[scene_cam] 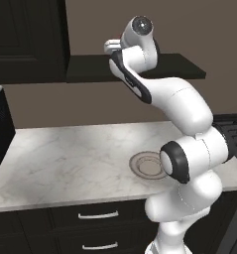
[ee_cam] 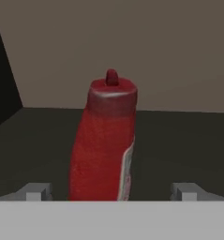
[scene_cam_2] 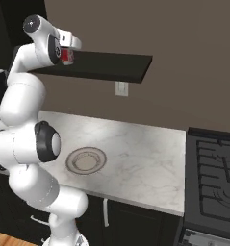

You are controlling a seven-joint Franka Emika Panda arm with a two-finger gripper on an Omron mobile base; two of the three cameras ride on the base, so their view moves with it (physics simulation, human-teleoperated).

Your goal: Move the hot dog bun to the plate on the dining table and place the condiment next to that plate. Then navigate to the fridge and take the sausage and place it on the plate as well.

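With the gripper (ee_cam: 111, 191) spread fully wide and empty around the standing condiment bottle (ee_cam: 104, 145) on the dark shelf (ee_cam: 179, 140), the bottle could be toppled by an off-centre closing.

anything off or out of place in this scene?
Nothing spilled or damaged. The condiment stands on the black shelf above the counter, an unusual spot. In the hand view it leans slightly, though that may be camera roll. The open gripper straddles it without touching. A beige-grey plate lies flat on the counter.
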